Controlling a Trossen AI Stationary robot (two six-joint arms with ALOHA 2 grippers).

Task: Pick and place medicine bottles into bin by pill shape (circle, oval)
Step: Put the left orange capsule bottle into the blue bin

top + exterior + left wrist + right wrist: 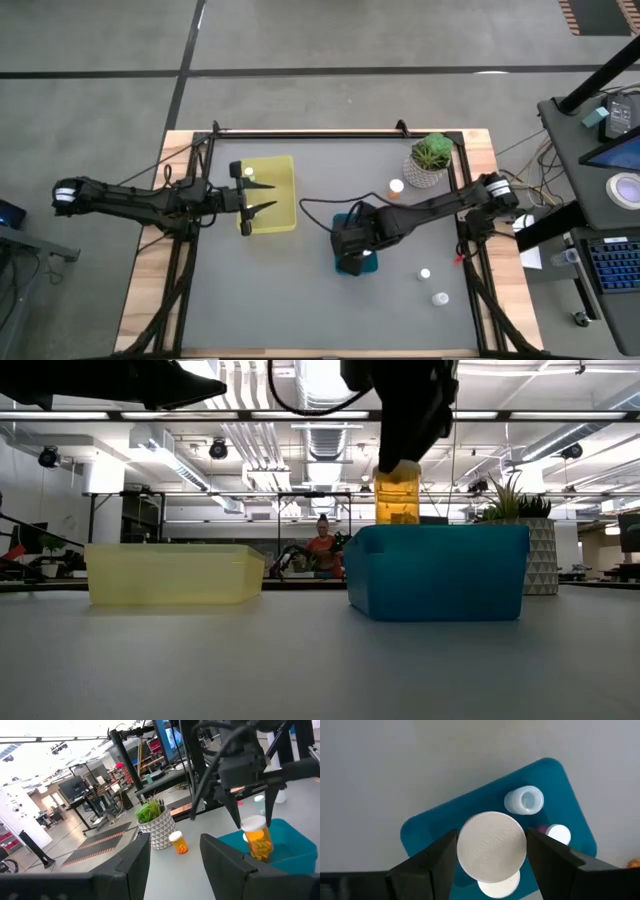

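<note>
Orange-bodied, white-capped medicine bottle (398,496) hangs upright above the teal plastic bin (437,570), clamped in the right gripper (491,851). Left gripper (262,191), fingers parted and empty, hovers over the yellow translucent bin (281,200). No legible labels.

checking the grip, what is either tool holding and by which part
Right tool grips an orange-bodied pill bottle by its round white cap; left tool holds nothing.

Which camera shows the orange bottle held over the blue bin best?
The low view: the orange bottle hangs upright in the right gripper above the blue bin. The left wrist view shows it from the side, farther off. The right wrist view shows only its cap. The high view hides it.
</note>
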